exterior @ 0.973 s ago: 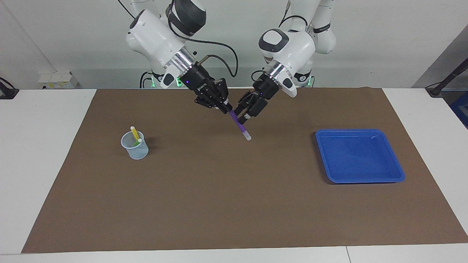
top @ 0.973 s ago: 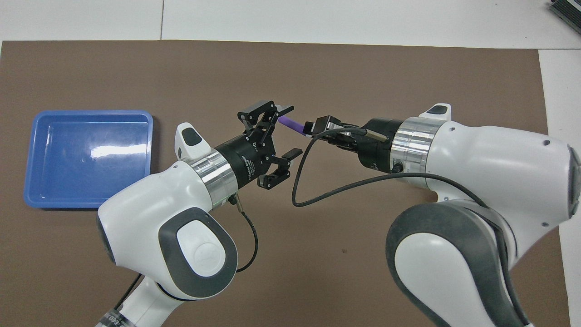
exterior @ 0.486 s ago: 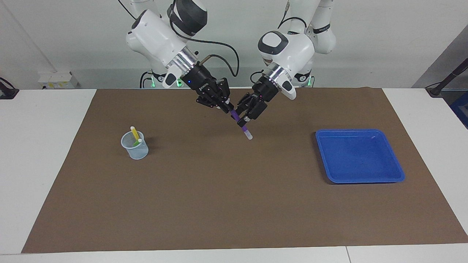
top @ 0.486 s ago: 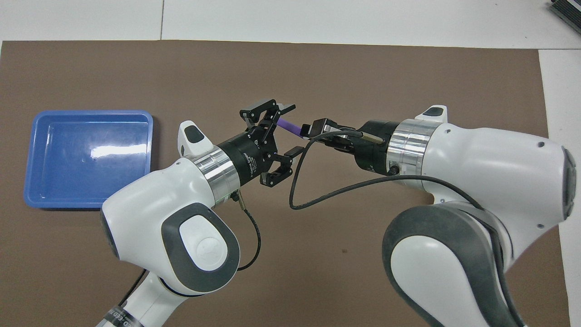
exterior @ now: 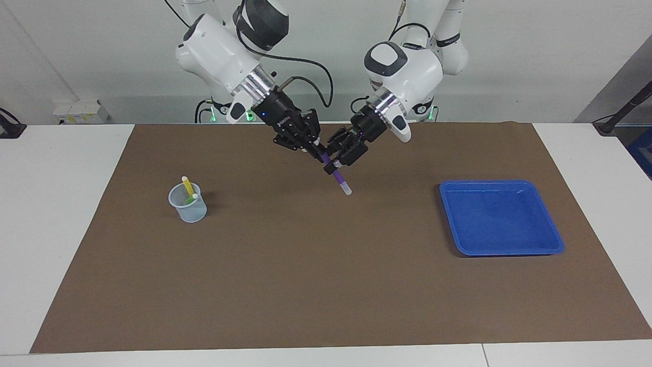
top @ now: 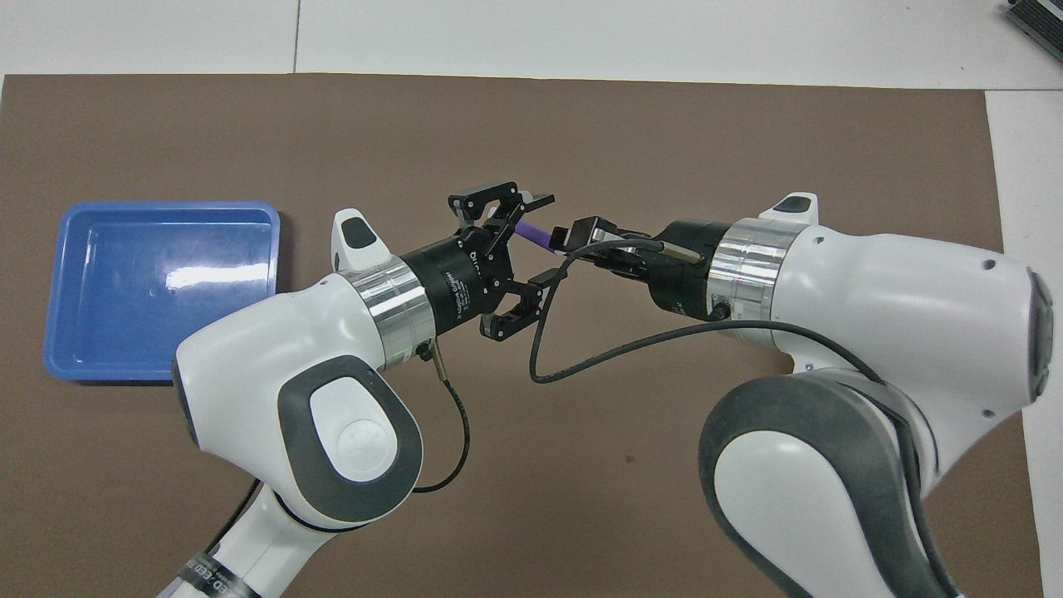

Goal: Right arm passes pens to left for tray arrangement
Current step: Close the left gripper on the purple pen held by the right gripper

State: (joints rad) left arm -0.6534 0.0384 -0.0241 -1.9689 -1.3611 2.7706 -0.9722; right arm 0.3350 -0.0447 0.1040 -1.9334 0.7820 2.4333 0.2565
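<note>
I am holding the purple pen (exterior: 333, 172) in the air over the middle of the brown mat (exterior: 326, 285), tilted, with its whitish tip pointing down toward the mat and away from my bases. My right gripper (exterior: 316, 149) is clamping the pen's upper end, fingers shut tight on it. My left gripper (exterior: 336, 162) is meeting the pen from the other side, just below that grip; its fingers (top: 540, 199) are standing apart on either side of the purple shaft in the overhead view, and I cannot tell whether they are touching it.

Taking the pen as the landmark, the blue tray (exterior: 552, 239) is lying flat on the mat well apart from it, toward my left arm's end of the tabletop (exterior: 56, 204) and a little farther from my bases. The small translucent cup (exterior: 196, 211) is standing upright well apart from the pen toward my right arm's end, also a little farther out. The yellow pen (exterior: 187, 185) is leaning in that cup, sticking up above the rim, and the green pen (exterior: 191, 199) is sitting beside it, lower in the cup.
</note>
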